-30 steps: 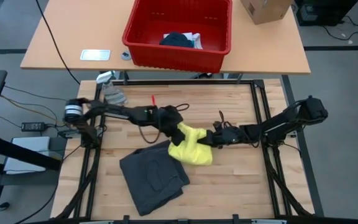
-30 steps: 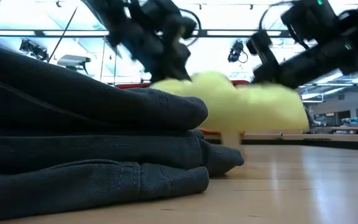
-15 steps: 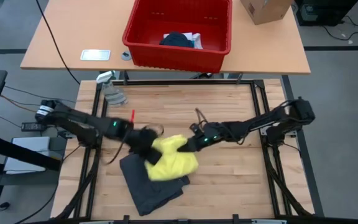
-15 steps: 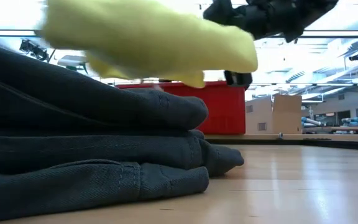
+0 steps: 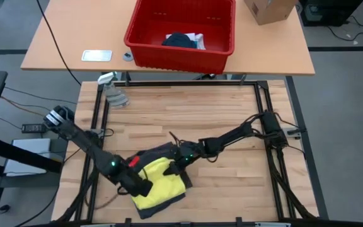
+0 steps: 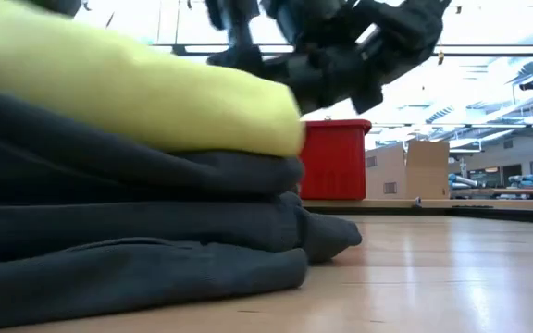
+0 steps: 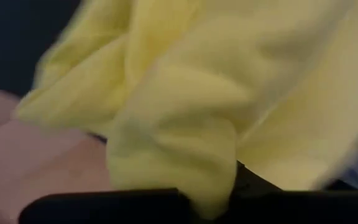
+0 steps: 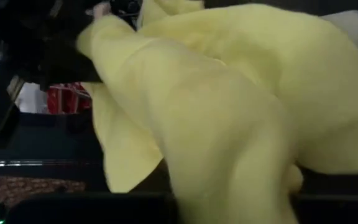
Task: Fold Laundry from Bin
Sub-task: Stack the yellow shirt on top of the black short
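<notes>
The bright yellow garment (image 5: 161,183) lies bunched on top of the folded dark grey garment (image 5: 164,200), near the table's near edge; the low view shows it resting on the grey stack (image 6: 128,88). My left gripper (image 5: 141,187) is at its near-left edge and my right gripper (image 5: 174,166) at its far-right edge, both shut on it. The red bin (image 5: 181,50) stands on the far table, with dark and white laundry (image 5: 183,40) inside. My left gripper holds a bunched fold of the yellow garment at its near-left edge (image 7: 207,177), slanting down from the table's left. The cloth is slack and lies on the dark grey garment. My right gripper holds a bunched part of the yellow garment at its far-right edge (image 8: 241,180), reaching in low from the table's right. The cloth hides the fingertips. The garment lies slack on the grey stack.
A clear spray bottle is at the table's far left corner. A brown cardboard box (image 5: 268,9) and a flat white object (image 5: 96,55) sit on the far table. Bare wood lies to the right of the garments (image 5: 232,183).
Both grippers have gone toward the table's near edge and left, carrying the yellow garment lifted from mid-table. It has come down and now lies on the folded dark grey garment, which has stayed in place.
</notes>
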Robot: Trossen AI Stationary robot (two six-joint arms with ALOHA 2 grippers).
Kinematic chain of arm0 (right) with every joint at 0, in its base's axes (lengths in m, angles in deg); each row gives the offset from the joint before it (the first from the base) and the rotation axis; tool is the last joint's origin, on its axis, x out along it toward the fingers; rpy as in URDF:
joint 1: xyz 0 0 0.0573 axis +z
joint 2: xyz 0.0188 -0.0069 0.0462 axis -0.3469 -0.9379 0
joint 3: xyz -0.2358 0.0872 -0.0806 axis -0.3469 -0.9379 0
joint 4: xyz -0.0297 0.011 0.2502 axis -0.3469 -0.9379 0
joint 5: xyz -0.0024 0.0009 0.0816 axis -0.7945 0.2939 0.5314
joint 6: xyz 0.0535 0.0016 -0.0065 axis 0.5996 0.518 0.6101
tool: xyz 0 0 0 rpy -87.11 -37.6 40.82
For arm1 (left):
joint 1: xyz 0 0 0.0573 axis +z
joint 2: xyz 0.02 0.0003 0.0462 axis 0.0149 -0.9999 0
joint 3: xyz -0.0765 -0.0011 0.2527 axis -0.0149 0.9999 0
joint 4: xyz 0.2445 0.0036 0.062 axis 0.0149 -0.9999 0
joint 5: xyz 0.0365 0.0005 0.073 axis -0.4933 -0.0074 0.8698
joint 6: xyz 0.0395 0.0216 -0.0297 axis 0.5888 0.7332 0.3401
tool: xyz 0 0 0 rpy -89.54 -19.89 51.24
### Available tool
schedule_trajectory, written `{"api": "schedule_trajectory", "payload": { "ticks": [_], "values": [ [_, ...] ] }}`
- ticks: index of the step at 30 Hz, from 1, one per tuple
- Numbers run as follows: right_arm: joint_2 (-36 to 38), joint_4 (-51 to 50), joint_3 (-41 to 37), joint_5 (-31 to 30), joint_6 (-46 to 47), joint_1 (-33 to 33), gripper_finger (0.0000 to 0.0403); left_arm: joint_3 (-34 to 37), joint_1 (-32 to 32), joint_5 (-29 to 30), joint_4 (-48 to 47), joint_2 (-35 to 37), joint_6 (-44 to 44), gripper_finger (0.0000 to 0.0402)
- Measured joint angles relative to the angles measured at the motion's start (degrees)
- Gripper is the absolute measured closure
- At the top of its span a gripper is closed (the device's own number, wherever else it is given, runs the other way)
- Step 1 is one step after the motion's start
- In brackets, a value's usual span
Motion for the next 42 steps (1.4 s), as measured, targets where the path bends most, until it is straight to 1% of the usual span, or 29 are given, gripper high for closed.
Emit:
{"api": "schedule_trajectory", "payload": {
  "ticks": [3,6,9,11,13,16,19,21,22,24,25,26,29,32,33,35,37,42],
  "values": [
    [-2.1,-0.4,1.8,0.1,-0.4,-0.2,0.0292,0.0,-0.8,-1.1,-3.7,-2.5,-5.9,0.0347],
    [-1.4,-1.8,1.7,2.4,-0.5,-1.0,0.0225,0.0,-1.2,-2.7,-5.4,-2.5,-7.6,0.0309],
    [1.9,-7.6,1.2,4.4,-2.2,-2.2,0.0176,0.0,-0.8,-2.6,-5.9,-0.7,-7.8,0.0269],
    [5.1,-12.9,1.2,4.4,-4.9,-3.0,0.0159,-0.1,-0.7,-0.7,-7.0,1.2,-8.2,0.0246],
    [8.4,-18.0,1.2,2.9,-8.4,-3.9,0.0154,-0.7,-0.8,1.7,-7.9,2.7,-8.3,0.0228],
    [13.5,-25.5,1.2,-0.3,-13.8,-5.0,0.0157,-2.0,-1.0,4.8,-9.8,5.0,-8.6,0.021],
    [18.4,-32.8,1.2,-4.0,-17.9,-5.6,0.0163,-4.3,-0.9,7.7,-13.7,6.1,-8.6,0.0204],
    [21.6,-37.3,1.2,-6.3,-19.8,-5.6,0.0165,-5.6,-0.8,11.0,-14.6,6.2,-8.8,0.0204],
    [23.0,-39.5,1.2,-7.2,-20.8,-5.6,0.0165,-6.2,-0.7,13.6,-12.7,6.2,-8.5,0.0206],
    [25.7,-43.5,1.2,-8.7,-23.1,-5.6,0.0165,-6.5,-0.5,19.0,-5.6,5.5,-5.9,0.0212],
    [27.1,-45.4,1.2,-9.3,-24.1,-5.7,0.0165,-6.4,0.2,20.9,-1.2,4.2,-4.2,0.0216],
    [28.4,-47.4,1.2,-9.9,-25.2,-5.8,0.0165,-6.2,1.1,21.4,3.5,2.2,-2.7,0.022],
    [31.5,-53.1,1.2,-12.4,-27.4,-6.4,0.0165,-5.7,3.5,19.7,12.9,-5.8,1.0,0.023],
    [34.1,-57.6,1.2,-15.4,-28.8,-7.0,0.0165,-5.7,5.2,16.0,20.0,-11.8,1.5,0.0234],
    [34.8,-58.5,1.2,-15.7,-29.1,-7.3,0.0165,-5.8,5.2,14.8,21.0,-13.4,1.6,0.0234],
    [35.7,-60.2,1.2,-15.7,-30.1,-7.8,0.0165,-5.8,5.2,12.4,20.2,-15.9,1.6,0.0235],
    [36.3,-60.8,1.2,-15.6,-31.1,-8.0,0.0165,-5.8,4.8,9.4,17.1,-16.9,4.4,0.0235],
    [37.0,-62.0,1.2,-15.4,-33.2,-8.3,0.0165,-5.9,2.9,3.0,6.9,-16.4,23.3,0.0242]
  ]
}}
